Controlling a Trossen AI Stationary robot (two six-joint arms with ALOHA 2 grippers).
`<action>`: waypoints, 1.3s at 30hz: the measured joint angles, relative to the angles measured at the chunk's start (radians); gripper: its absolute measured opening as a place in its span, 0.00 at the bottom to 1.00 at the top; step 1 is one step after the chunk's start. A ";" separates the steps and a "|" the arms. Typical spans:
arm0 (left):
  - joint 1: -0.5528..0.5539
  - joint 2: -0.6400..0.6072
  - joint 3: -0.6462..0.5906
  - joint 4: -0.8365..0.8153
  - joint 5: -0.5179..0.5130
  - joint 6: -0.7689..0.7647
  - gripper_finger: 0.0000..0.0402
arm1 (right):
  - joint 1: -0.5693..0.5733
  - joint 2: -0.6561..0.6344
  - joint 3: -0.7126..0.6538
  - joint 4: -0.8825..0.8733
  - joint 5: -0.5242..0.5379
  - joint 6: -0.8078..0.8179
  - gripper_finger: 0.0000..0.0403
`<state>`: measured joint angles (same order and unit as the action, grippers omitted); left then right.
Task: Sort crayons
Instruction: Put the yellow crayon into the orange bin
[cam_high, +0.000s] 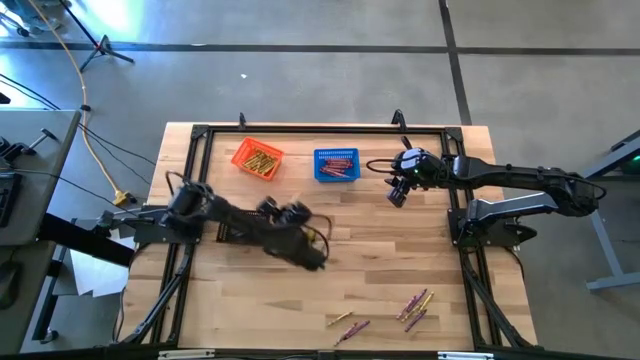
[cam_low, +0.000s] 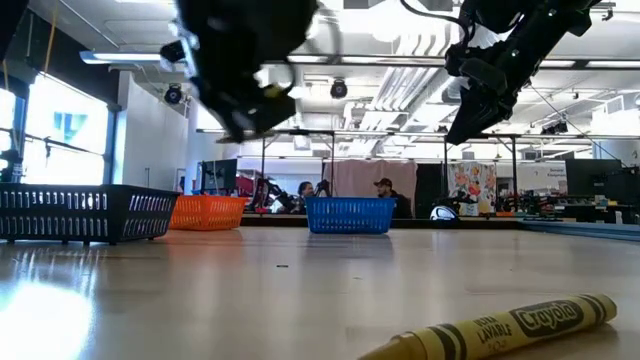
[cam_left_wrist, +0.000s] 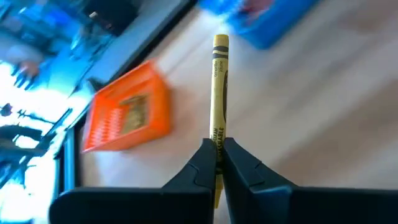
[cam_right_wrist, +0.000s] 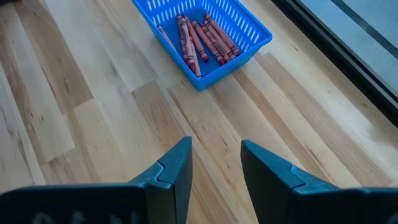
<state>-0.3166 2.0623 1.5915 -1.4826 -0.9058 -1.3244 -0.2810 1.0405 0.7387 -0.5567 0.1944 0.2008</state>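
My left gripper (cam_high: 318, 255) is above the middle of the table, shut on a yellow crayon (cam_left_wrist: 219, 93). My right gripper (cam_right_wrist: 214, 165) is open and empty, above the table just right of the blue basket (cam_high: 336, 165), which holds red crayons (cam_right_wrist: 199, 37). The orange basket (cam_high: 257, 158) at the far side holds yellow crayons. Several loose yellow and purple crayons (cam_high: 414, 306) lie flat on the table near its near edge, right of middle. One yellow crayon (cam_low: 495, 330) lies close to the low camera. My left gripper pinches the yellow crayon near one end (cam_left_wrist: 218, 140) between its two fingers. The crayon runs along the fingers and sticks out forward past their tips. It is lifted clear of the table.
A black basket (cam_low: 85, 212) shows at the left in the low view. A black frame (cam_high: 300, 130) runs around the table's edges. People sit in the room beyond the table's far side.
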 joint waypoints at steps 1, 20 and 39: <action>0.018 -0.029 -0.049 0.007 -0.003 -0.007 0.01 | 0.000 0.000 0.000 0.001 0.000 0.000 0.31; 0.496 -0.689 -0.880 1.131 0.192 0.646 0.01 | 0.000 0.000 0.000 0.000 0.000 0.000 0.31; 0.770 -0.666 -0.890 1.194 0.346 0.760 0.07 | 0.000 0.000 0.000 0.000 0.000 0.000 0.31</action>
<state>0.4534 1.3964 0.7010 -0.2890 -0.5602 -0.5640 -0.2811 1.0405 0.7387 -0.5567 0.1943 0.2008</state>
